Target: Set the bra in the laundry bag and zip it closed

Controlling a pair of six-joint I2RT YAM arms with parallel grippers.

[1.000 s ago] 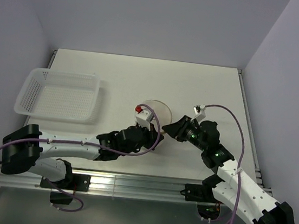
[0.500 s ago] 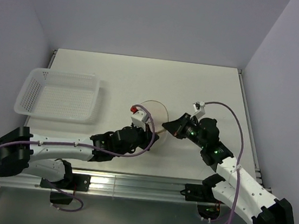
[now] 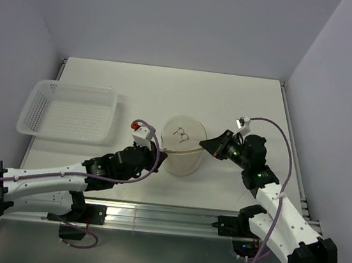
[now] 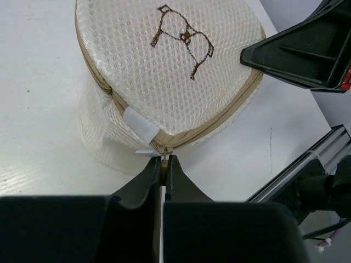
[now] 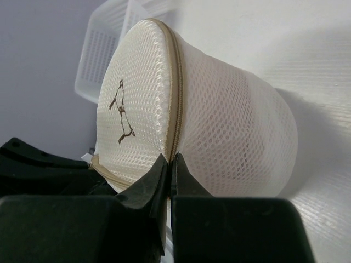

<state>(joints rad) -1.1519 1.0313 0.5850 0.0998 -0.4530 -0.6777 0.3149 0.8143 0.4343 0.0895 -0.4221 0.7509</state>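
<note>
Left pincer (image 4: 163, 160) on bag (image 4: 164, 71), basket (image 3: 79, 86) apart

Off-task items, referenced to the table (image 3: 169, 86): white matte rectangular top, lavender walls (image 3: 177, 16) rising at its far, left and right edges. White perforated plastic basket (image 3: 68, 112) sits on the table's left half, close to the left edge, open side up, long axis running left-right. Aluminium rail (image 3: 165, 219) runs along the table's near edge. Small dark speck (image 4: 28, 91) on the table top, seen in the left wrist view.
</note>
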